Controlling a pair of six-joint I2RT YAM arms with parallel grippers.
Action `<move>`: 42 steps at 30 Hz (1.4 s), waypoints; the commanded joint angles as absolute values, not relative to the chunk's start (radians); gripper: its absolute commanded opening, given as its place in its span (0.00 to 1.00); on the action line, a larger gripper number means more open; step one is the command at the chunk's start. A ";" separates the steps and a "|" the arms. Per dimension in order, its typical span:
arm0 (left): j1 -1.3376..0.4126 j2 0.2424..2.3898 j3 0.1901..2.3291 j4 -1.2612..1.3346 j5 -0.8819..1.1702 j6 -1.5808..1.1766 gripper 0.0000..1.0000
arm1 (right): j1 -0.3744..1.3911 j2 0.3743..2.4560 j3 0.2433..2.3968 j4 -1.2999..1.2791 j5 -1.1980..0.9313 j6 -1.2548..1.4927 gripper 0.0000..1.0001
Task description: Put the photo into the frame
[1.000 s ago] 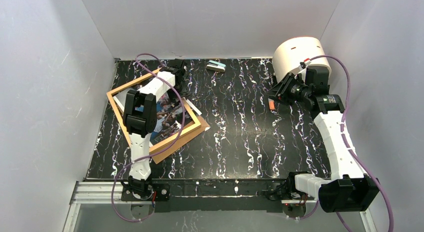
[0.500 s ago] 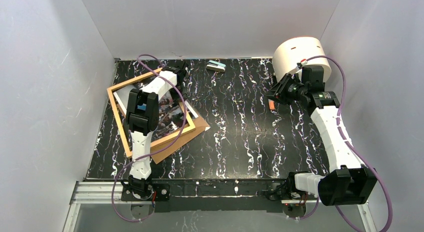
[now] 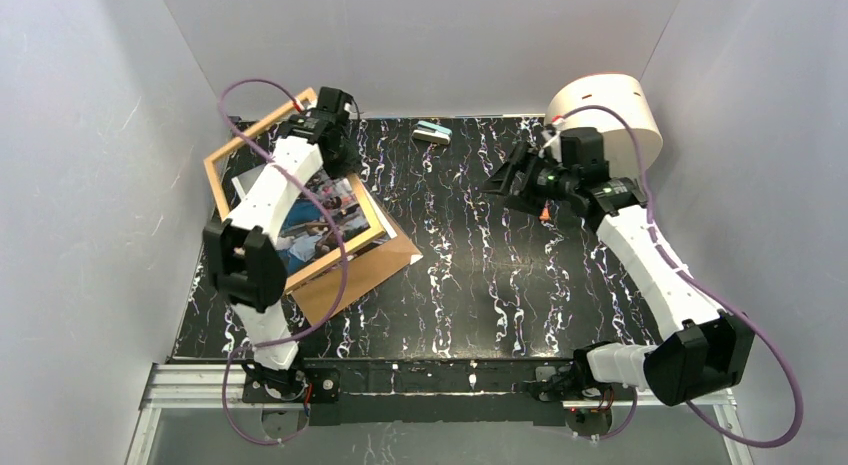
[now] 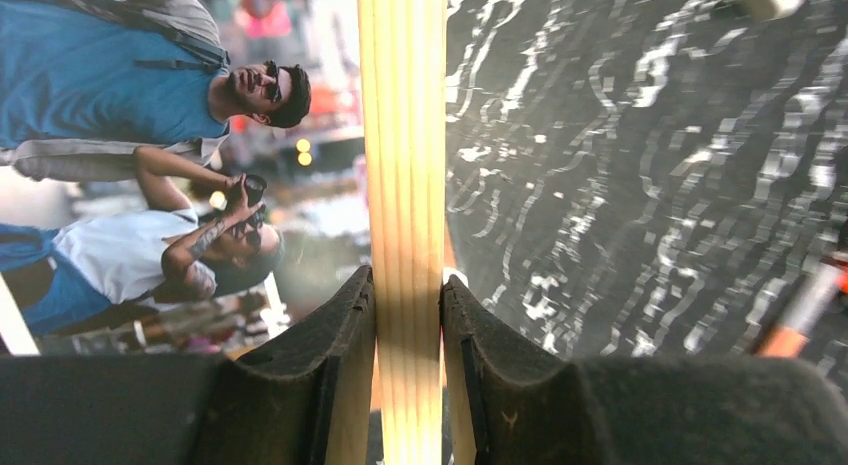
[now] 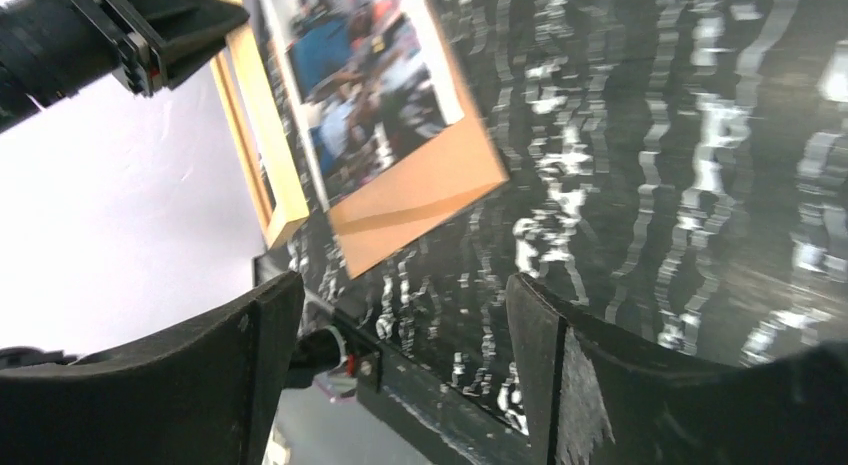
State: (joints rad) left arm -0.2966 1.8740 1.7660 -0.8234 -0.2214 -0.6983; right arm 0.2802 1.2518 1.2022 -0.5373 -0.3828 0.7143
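The frame, thin light wood, is held tilted above the table's back left with its right side raised. My left gripper is shut on its wooden edge, one pad on each side of the strip. The photo, a colour print of people in blue, lies face up under the frame, resting on a brown backing board. My right gripper hangs open over the middle back of the table with nothing between its fingers. From that wrist I see the photo and the frame.
A large white cylinder stands at the back right behind my right arm. A small teal and white object lies by the back wall. A small orange item lies under my right wrist. White walls close in on three sides.
My left arm has drawn the frame toward the back left and lifted it by its right side. My right gripper has opened and swung left, away from the cylinder.
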 commanded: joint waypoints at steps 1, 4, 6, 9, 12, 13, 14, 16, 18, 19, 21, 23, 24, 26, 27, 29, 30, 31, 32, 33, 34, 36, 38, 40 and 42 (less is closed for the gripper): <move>-0.297 1.673 1.750 -0.897 -0.276 -0.707 0.00 | 0.436 1.279 1.217 -0.307 -0.422 0.834 0.84; -0.298 1.589 1.711 -0.908 -0.273 -0.715 0.00 | 0.563 1.360 1.255 -0.209 -0.425 0.892 0.84; -0.298 1.537 1.681 -0.908 -0.249 -0.715 0.00 | 0.639 1.423 1.306 -0.169 -0.424 0.912 0.84; -0.298 1.480 1.654 -0.871 -0.152 -0.696 0.00 | 0.744 1.512 1.390 -0.138 -0.420 0.916 0.83; -0.297 1.445 1.644 -0.832 -0.017 -0.689 0.00 | 0.797 1.565 1.446 -0.107 -0.422 0.924 0.82; -0.297 1.434 1.646 -0.819 0.016 -0.693 0.00 | 0.803 1.572 1.455 -0.096 -0.423 0.930 0.82; -0.298 1.423 1.649 -0.807 0.062 -0.701 0.00 | 0.807 1.574 1.458 -0.084 -0.426 0.940 0.82; -0.297 1.406 1.657 -0.770 0.136 -0.715 0.00 | 0.808 1.562 1.447 -0.051 -0.432 0.964 0.82; -0.297 1.394 1.662 -0.725 0.212 -0.740 0.00 | 0.808 1.536 1.425 -0.010 -0.435 0.989 0.83; -0.297 1.390 1.663 -0.701 0.255 -0.752 0.00 | 0.808 1.523 1.410 0.014 -0.436 1.001 0.83; -0.298 1.385 1.661 -0.641 0.334 -0.795 0.00 | 0.808 1.500 1.392 0.040 -0.441 1.024 0.83; -0.298 1.375 1.640 -0.552 0.411 -0.850 0.00 | 0.808 1.481 1.376 0.056 -0.443 1.049 0.83; -0.297 1.368 1.631 -0.507 0.443 -0.880 0.00 | 0.808 1.471 1.364 0.067 -0.443 1.060 0.82; -0.298 1.360 1.614 -0.415 0.497 -0.939 0.00 | 0.808 1.444 1.336 0.106 -0.427 1.092 0.81; -0.297 1.360 1.611 -0.375 0.523 -0.965 0.00 | 0.807 1.425 1.318 0.137 -0.417 1.108 0.80; -0.298 1.366 1.607 -0.311 0.581 -1.014 0.00 | 0.807 1.378 1.282 0.209 -0.397 1.151 0.78; -0.297 1.368 1.599 -0.252 0.609 -1.041 0.00 | 0.807 1.356 1.266 0.242 -0.386 1.169 0.77; -0.297 1.369 1.592 -0.211 0.634 -1.069 0.00 | 0.806 1.335 1.254 0.270 -0.372 1.184 0.76; -0.297 1.371 1.585 -0.173 0.658 -1.102 0.00 | 0.805 1.314 1.242 0.288 -0.355 1.201 0.75; -0.298 1.372 1.577 -0.127 0.685 -1.119 0.00 | 0.803 1.292 1.229 0.304 -0.337 1.218 0.75; -0.297 1.374 1.568 -0.081 0.711 -1.155 0.00 | 0.801 1.271 1.212 0.321 -0.316 1.237 0.74; -0.297 1.374 1.553 0.029 0.758 -1.215 0.00 | 0.794 1.229 1.172 0.355 -0.273 1.292 0.70; -0.297 1.376 1.544 0.110 0.794 -1.258 0.00 | 0.788 1.201 1.129 0.400 -0.232 1.343 0.62; -0.297 1.377 1.542 0.172 0.814 -1.299 0.00 | 0.785 1.193 1.127 0.403 -0.220 1.363 0.58; -0.297 1.379 1.533 0.235 0.825 -1.347 0.00 | 0.780 1.206 1.154 0.378 -0.235 1.362 0.56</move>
